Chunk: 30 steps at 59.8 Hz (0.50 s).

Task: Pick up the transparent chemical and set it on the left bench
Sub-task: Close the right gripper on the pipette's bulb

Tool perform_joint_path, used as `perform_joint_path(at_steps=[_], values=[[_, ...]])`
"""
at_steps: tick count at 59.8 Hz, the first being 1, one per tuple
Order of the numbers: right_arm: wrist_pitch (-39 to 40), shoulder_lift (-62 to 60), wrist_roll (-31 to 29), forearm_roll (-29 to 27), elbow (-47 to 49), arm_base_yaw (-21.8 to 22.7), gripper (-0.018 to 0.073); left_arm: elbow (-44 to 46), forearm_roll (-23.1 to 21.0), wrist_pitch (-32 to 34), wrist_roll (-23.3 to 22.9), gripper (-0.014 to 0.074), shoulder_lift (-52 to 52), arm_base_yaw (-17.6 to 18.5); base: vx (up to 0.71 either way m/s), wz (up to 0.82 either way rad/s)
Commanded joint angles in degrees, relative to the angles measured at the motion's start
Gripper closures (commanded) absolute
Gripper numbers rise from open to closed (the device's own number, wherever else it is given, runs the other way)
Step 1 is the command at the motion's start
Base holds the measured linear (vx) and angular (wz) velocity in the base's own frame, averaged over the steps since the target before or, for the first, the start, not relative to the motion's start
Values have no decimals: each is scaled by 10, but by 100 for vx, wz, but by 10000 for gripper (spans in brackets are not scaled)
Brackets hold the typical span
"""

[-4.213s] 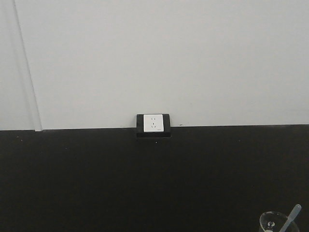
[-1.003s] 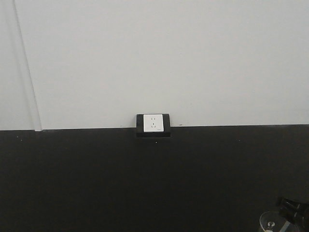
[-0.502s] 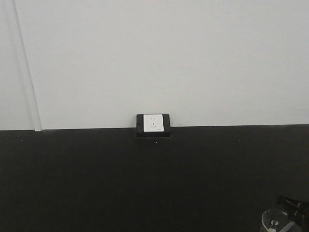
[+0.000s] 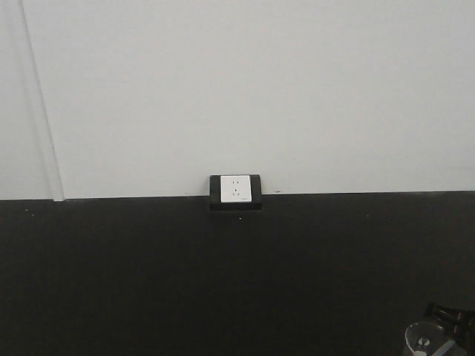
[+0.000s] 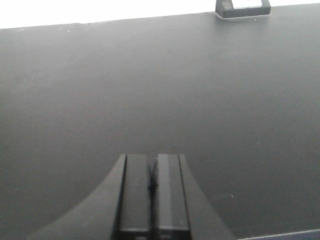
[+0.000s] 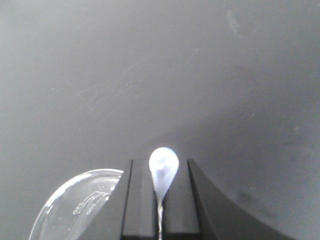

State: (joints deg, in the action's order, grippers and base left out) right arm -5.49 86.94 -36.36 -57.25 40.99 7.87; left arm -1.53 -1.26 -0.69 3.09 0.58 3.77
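Black benchtop [image 4: 148, 282] fills the lower half of the front view, with a white wall socket [image 4: 236, 190] at its back edge. The transparent chemical [image 4: 421, 344] shows at that view's lower right corner, over this socket bench. The right gripper [image 6: 160, 162] is clamped on its pale stirrer [image 6: 163, 169], and the glass curves just beside the fingers in the wrist view. The left gripper [image 5: 152, 162] is pressed closed on nothing, above bare benchtop.

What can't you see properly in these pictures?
- Beaker: front view, cut off by the bottom edge; right wrist view, partly behind the right hand.
- Its contents: too faint in every view.
- Socket: left wrist view, cut by the top edge.
- Stirrer: right wrist view, handle runs off the bottom edge.
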Motion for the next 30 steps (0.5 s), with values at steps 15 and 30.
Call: perform_joint_path(at_steps=[15,30], values=[[-1,-20,-16,2,37,3,529,-9,0,45,-4,600,11,1,0,0],[-3,-20,-32,2,37,3,436,-9,0,45,-4,600,11,1,0,0]])
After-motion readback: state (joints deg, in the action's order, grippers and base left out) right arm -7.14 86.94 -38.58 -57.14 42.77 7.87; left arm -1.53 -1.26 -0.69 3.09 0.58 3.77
